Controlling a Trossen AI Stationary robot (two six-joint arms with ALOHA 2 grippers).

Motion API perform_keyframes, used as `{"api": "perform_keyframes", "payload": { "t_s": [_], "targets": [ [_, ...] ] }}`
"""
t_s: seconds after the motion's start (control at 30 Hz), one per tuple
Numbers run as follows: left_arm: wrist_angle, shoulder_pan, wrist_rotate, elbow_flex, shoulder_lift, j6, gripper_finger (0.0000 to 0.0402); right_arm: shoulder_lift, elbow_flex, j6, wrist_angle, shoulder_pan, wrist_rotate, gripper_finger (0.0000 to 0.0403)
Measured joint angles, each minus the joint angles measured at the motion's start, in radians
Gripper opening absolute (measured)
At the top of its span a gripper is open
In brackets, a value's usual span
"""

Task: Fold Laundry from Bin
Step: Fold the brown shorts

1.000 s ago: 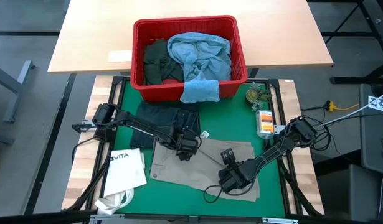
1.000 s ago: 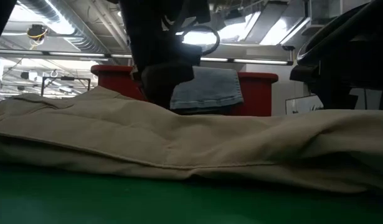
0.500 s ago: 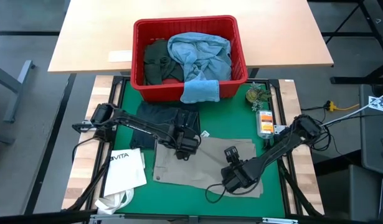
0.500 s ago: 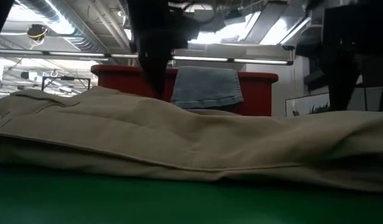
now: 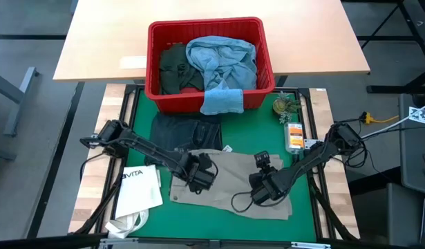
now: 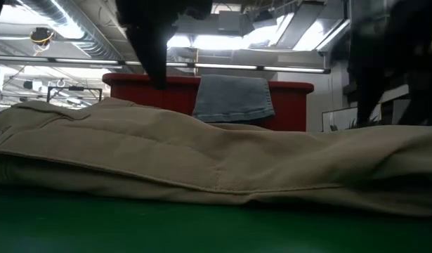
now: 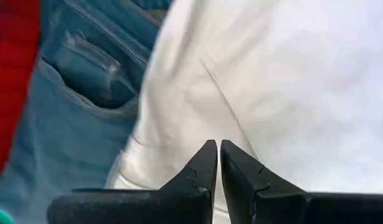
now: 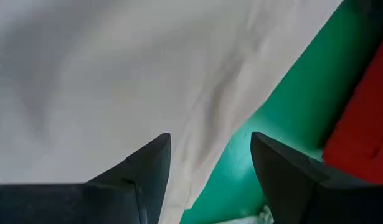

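Folded khaki trousers (image 5: 229, 185) lie flat on the green mat (image 5: 146, 149). Dark navy jeans (image 5: 188, 133) lie flat just beyond them. At the far side stands the red bin (image 5: 153, 66), holding light blue jeans (image 5: 222, 59) and a dark green piece (image 5: 174, 69). A small light blue cloth (image 5: 221, 102) hangs over the bin's near rim. My left gripper (image 7: 218, 146) is shut with nothing in it, above the trousers' left part (image 5: 198, 173). My right gripper (image 8: 210, 140) is open above their right part (image 5: 262, 181). In the low view both grippers, left (image 6: 156, 53) and right (image 6: 374, 77), hang clear of the trousers (image 6: 216, 161).
A white VITA tote bag (image 5: 139, 190) lies on the mat's near left. An orange packet (image 5: 294, 137) and a small green object (image 5: 285, 106) sit along the mat's right edge. The bin stands half on a wooden table (image 5: 101, 41), where a paper slip (image 5: 133, 62) lies.
My left gripper has risen off the khaki trousers. My left gripper has also gone toward the table's near left, staying shut. My right gripper has stayed open and shifted slightly toward the far edge. The trousers lie as before.
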Motion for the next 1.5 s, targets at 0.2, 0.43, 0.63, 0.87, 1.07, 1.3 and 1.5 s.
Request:
{"api": "perform_keyframes", "payload": {
  "t_s": [0.2, 0.43, 0.63, 0.87, 1.07, 1.3, 1.5],
  "targets": [
    [0.145, -0.067, 0.048, -0.094, 0.000, -0.058, 0.0018, 0.000, -0.152, 0.047, 0.057, -0.040, -0.013, 0.0223],
    [0.223, -0.121, 0.071, -0.149, 0.000, -0.084, 0.0018, -0.005, -0.269, 0.045, 0.080, -0.091, -0.110, 0.0223],
    [0.223, -0.145, 0.071, -0.150, 0.000, -0.137, 0.0018, -0.002, -0.263, 0.118, 0.035, -0.096, -0.111, 0.0223],
    [0.230, -0.191, 0.158, -0.150, 0.000, -0.167, 0.0018, -0.001, -0.246, 0.113, 0.034, -0.094, -0.187, 0.0223],
    [0.271, -0.245, 0.205, -0.150, 0.000, -0.271, 0.0018, -0.002, -0.246, 0.112, 0.037, -0.094, -0.232, 0.0223],
    [0.270, -0.294, 0.090, -0.150, 0.047, -0.346, 0.0018, -0.004, -0.244, 0.090, 0.036, -0.094, -0.348, 0.0223],
    [0.240, -0.285, 0.081, -0.150, 0.121, -0.344, 0.0018, -0.005, -0.244, 0.041, 0.051, -0.052, -0.458, 0.0223]
  ]
}}
